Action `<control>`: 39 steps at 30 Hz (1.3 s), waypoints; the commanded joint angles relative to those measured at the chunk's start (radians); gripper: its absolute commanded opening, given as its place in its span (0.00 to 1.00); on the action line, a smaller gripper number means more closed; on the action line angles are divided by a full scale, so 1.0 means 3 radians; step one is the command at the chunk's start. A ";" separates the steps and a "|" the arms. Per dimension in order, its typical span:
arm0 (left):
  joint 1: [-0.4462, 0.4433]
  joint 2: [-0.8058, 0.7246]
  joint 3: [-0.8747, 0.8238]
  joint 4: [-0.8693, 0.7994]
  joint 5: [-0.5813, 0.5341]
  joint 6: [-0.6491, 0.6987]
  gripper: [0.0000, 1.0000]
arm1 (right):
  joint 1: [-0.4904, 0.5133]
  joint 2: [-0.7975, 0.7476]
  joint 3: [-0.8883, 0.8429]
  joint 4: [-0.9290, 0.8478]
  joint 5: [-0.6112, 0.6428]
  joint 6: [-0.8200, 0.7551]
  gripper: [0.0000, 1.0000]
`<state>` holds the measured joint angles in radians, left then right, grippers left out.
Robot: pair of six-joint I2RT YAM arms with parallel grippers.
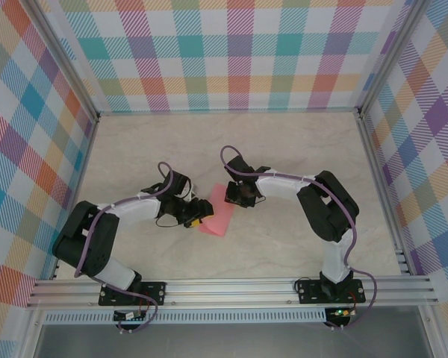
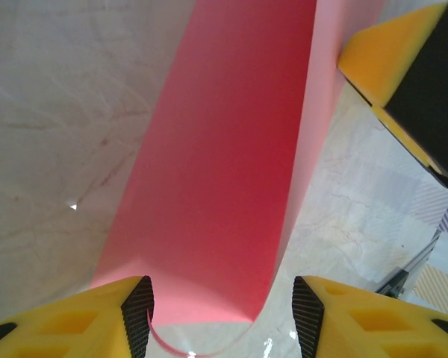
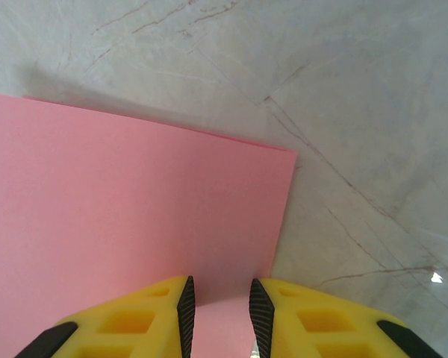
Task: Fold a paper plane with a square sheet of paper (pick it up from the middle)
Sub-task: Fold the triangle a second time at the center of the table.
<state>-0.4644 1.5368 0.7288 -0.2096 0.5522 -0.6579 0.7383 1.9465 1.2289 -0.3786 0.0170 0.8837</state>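
We see a thin salmon-pink square sheet of paper (image 1: pixel 218 212) lying on the pale marble-look table (image 1: pixel 299 149), right between the two claws. The left claw (image 1: pixel 200 212) is at its near left end and the right claw (image 1: pixel 237 198) is at its far right end.

From the left wrist, the paper (image 2: pixel 224 164) is bent over on itself, with a round fold near the camera. That fold sits between the two yellow fingers (image 2: pixel 97 313) of the left claw (image 2: pixel 222 298). The fingers stand wide apart and there is a gap on the right side, so this claw is not squeezing.

From the right wrist, the paper (image 3: pixel 127 209) lies flat under the right claw (image 3: pixel 218 298). Its fingers (image 3: pixel 127 321) are partly open, with a clear pink gap between them. It is not pinching the paper
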 commanded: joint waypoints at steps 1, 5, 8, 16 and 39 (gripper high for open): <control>-0.0017 0.0080 0.0157 0.0077 -0.0069 0.0137 0.54 | -0.0006 0.0215 -0.0169 -0.0007 -0.0046 0.0043 0.30; -0.0001 0.0211 0.0187 0.0182 -0.0077 0.0194 0.54 | -0.0007 0.0225 -0.0169 -0.0001 -0.0050 0.0043 0.30; 0.0017 0.0289 0.0182 0.0298 -0.0031 0.0209 0.54 | -0.0006 0.0236 -0.0174 0.0005 -0.0057 0.0049 0.30; 0.0019 0.0191 0.0085 0.0232 0.0149 0.0193 0.49 | -0.0014 0.0240 -0.0194 0.0021 -0.0077 0.0051 0.30; -0.0051 -0.0265 -0.0119 0.0558 0.0635 -0.0159 0.34 | -0.0037 0.0308 -0.0164 -0.0002 -0.0169 0.0081 0.29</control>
<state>-0.4656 1.4322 0.6712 -0.1013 0.7094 -0.6674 0.7231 1.9461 1.2228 -0.3706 -0.0174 0.8944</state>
